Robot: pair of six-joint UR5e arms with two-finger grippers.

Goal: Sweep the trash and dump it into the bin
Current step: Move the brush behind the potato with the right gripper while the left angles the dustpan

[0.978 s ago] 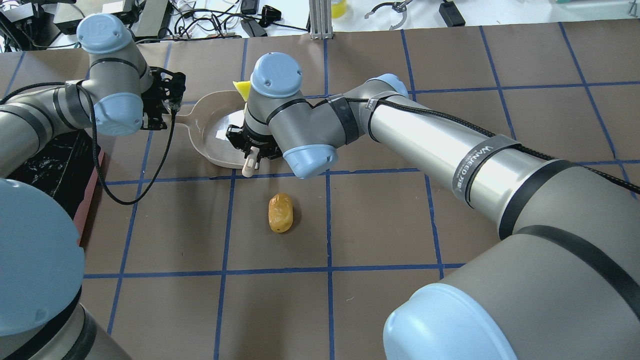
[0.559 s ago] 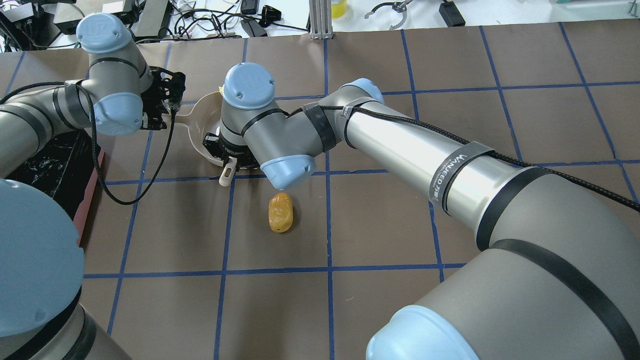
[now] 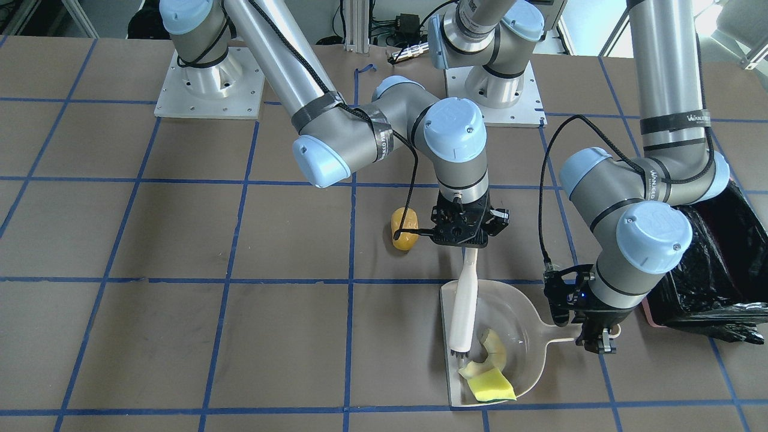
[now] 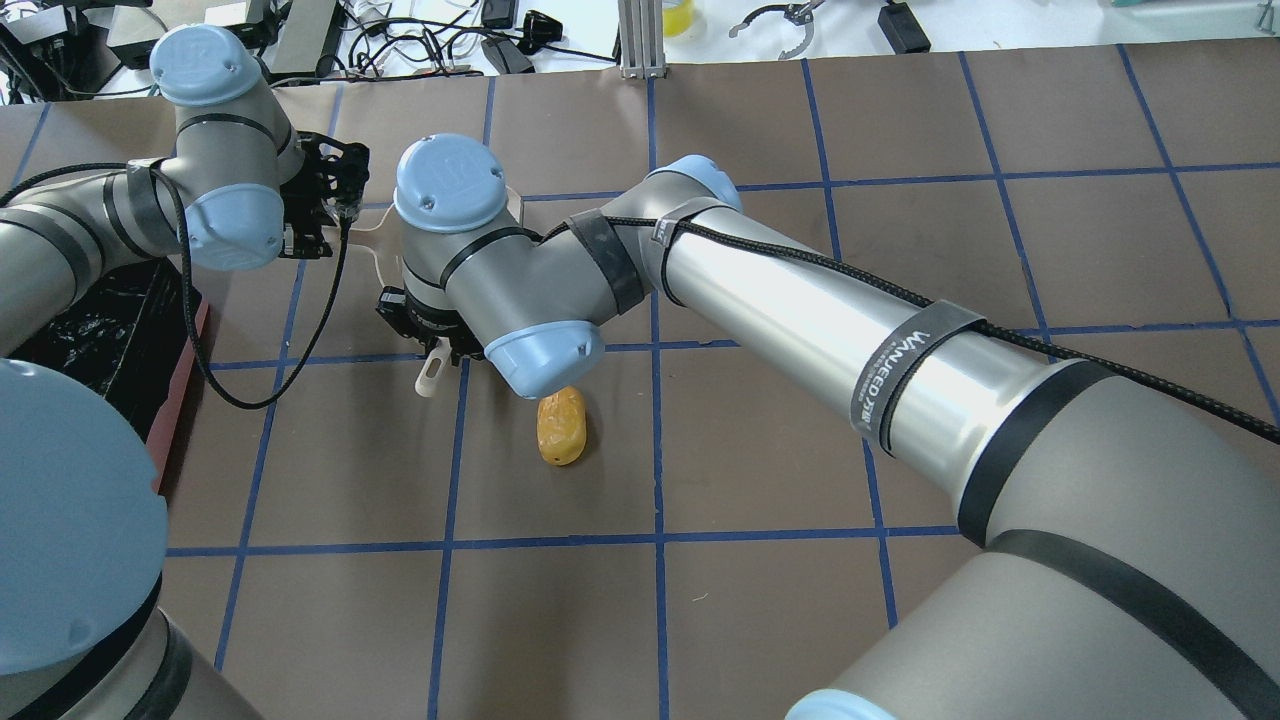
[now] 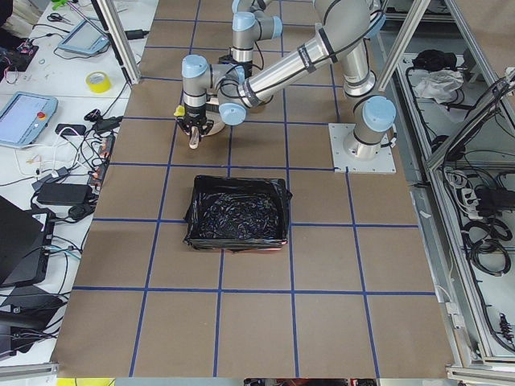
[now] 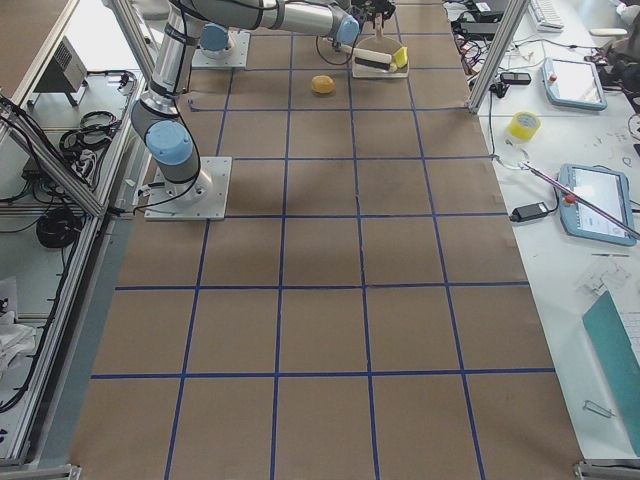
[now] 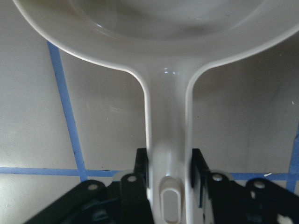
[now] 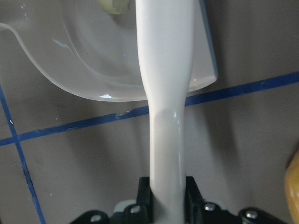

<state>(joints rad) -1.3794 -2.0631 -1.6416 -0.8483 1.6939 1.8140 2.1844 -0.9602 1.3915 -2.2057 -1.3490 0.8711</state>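
The translucent dustpan [image 3: 523, 324] lies on the table with the cream crescent [image 3: 491, 355] and the yellow wedge [image 3: 493, 385] inside it. My left gripper [image 3: 594, 339] is shut on the dustpan's handle [image 7: 168, 135]. My right gripper [image 3: 462, 235] is shut on a white brush [image 3: 465, 300], whose bristles reach into the pan beside the crescent. The brush handle [image 8: 166, 93] crosses the pan's side rim. The orange-brown lump [image 4: 561, 426] lies on the table just outside the pan, beside my right wrist. The bin [image 3: 711, 264], lined with a black bag, stands beside my left arm.
The table is brown paper with a blue tape grid [image 4: 655, 450]. The bin also shows in the overhead view [image 4: 95, 330] at the left edge. My right forearm [image 4: 800, 310] crosses the table's middle. Cables and tools lie beyond the far edge [image 4: 500, 40].
My right arm has swung left in the overhead view, carrying the brush across the dustpan; its wrist now covers the pan and the yellow wedge. The left arm and the orange lump have not moved.
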